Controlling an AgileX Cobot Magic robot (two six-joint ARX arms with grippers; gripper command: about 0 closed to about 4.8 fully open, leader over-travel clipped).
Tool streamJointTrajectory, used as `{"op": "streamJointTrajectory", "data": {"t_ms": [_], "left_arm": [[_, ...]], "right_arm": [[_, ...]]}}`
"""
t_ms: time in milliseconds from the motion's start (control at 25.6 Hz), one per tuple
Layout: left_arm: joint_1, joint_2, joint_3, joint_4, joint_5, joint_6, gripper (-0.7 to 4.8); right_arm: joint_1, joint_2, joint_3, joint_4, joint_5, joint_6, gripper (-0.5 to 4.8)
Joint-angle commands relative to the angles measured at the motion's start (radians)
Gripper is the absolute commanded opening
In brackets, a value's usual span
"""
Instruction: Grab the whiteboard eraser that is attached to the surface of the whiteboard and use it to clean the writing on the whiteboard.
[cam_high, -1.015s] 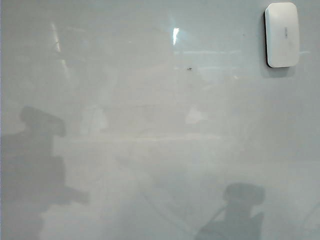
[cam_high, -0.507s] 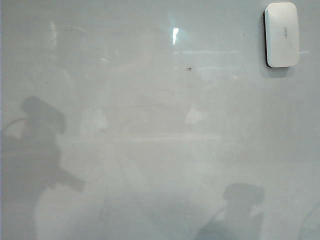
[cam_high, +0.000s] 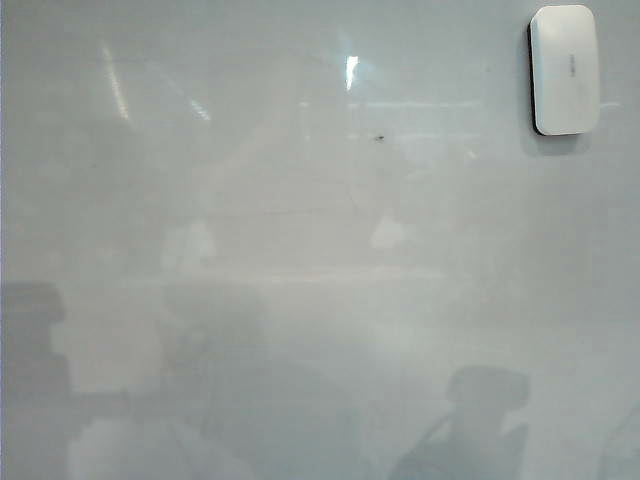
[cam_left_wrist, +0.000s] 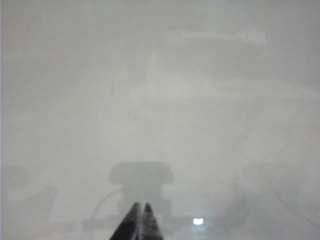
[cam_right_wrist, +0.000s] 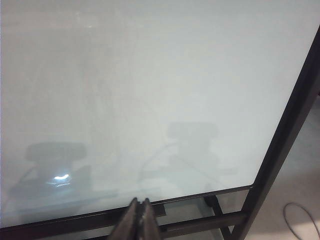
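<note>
Exterior view: whiteboard eraser (cam_high: 565, 68) sits on the whiteboard (cam_high: 320, 250) at 2 o'clock, untouched; no writing visible. Left gripper (cam_left_wrist: 139, 210) and right gripper (cam_right_wrist: 139, 205) hover over the board, fingers clenched together, holding nothing.

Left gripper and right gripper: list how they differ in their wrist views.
The left gripper points at bare whiteboard with its shadow just beyond; the right gripper sits near the board's dark frame, floor in sight. The left picture is hazy, the right clearer. Both are shut and empty.
</note>
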Motion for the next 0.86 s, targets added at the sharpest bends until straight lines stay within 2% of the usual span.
{"op": "streamJointTrajectory", "data": {"t_ms": [39,234,858], "left_arm": [[0.000,0.001,-0.035,0.013,0.003,-0.013,-0.02],[0.001,0.001,-0.050,-0.115,0.003,-0.025,-0.02],[0.002,0.001,-0.050,-0.114,-0.004,-0.025,-0.02]], "right_arm": [[0.001,0.000,0.001,-0.002,0.002,-0.003,-0.05],[0.001,0.000,0.001,-0.002,0.002,-0.003,-0.05],[0.001,0.000,0.001,-0.002,0.002,-0.003,-0.05]]}}
